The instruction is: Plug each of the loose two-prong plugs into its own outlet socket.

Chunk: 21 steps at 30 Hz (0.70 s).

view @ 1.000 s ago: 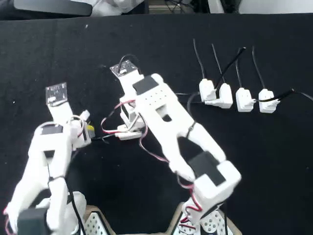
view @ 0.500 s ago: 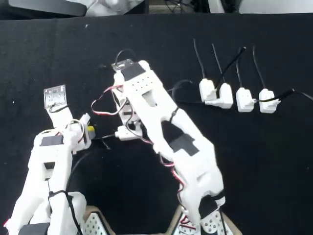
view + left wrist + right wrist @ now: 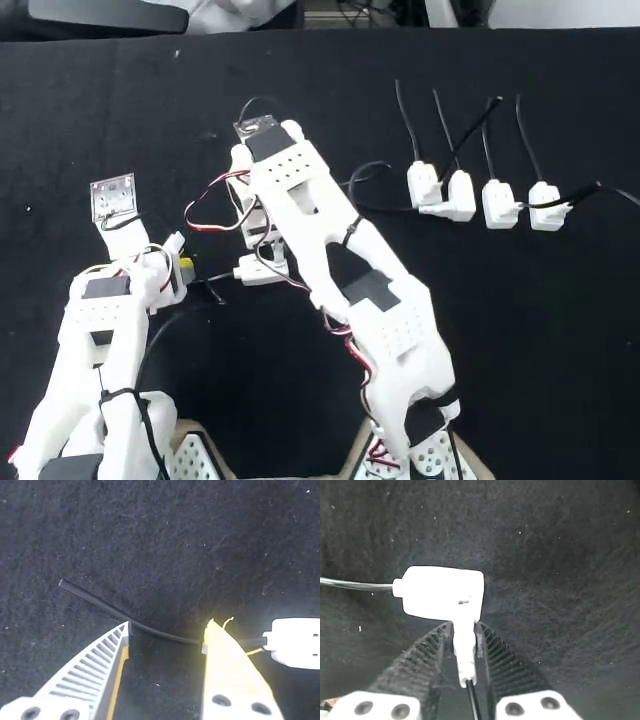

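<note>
Right gripper [image 3: 464,631] — jaws nearly shut, clamped on the thin plug [image 3: 464,660]. Its black lead [image 3: 471,702] runs back between them.

Socket [image 3: 442,592]: white block lying on the cloth [image 3: 570,555] just ahead of the right jaw tips, touching the plug's nose. Whether the prongs are fully home cannot be told.

Left gripper [image 3: 167,629] — jaws wide open, holding nothing. The socket's cable [image 3: 95,599] lies across the gap between the tips, and the socket sits just outside the yellow jaw.

Risks, as judged:
- Socket unrestrained: with the left jaws open, a push from the right jaws would likely slide the block away over the cloth instead of seating the prongs
- Narrow grip: a sideways load could twist the plug between the right jaws and cock the prongs off the slots
- Lead caught between the right jaws: it may tug the plug back out when they let go
- Left jaws closing on the thin cable rather than the block: a weak hold, so the cable may slip through or pull the socket askew
</note>
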### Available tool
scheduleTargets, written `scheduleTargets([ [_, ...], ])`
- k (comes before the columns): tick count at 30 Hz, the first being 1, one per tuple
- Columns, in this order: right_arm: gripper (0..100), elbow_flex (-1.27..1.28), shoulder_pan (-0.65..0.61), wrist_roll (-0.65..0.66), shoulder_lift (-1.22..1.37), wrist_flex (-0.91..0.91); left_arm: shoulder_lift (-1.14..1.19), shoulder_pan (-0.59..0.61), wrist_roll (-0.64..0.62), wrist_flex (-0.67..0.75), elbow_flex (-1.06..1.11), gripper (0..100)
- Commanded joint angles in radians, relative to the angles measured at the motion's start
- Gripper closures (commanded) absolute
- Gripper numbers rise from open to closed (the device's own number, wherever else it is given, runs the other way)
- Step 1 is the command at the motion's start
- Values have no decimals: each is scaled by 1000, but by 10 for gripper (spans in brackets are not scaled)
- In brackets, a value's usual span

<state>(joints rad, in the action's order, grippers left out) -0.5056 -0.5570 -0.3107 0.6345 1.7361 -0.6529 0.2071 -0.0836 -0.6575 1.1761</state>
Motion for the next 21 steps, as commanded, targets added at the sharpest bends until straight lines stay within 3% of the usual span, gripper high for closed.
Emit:
scheduleTargets([
  [1,988,-41,15,-52,2,31,-26,-8,5,8,-13,762],
  [21,988,33,15,-91,-59,31,-26,-2,3,11,-13,762],
])
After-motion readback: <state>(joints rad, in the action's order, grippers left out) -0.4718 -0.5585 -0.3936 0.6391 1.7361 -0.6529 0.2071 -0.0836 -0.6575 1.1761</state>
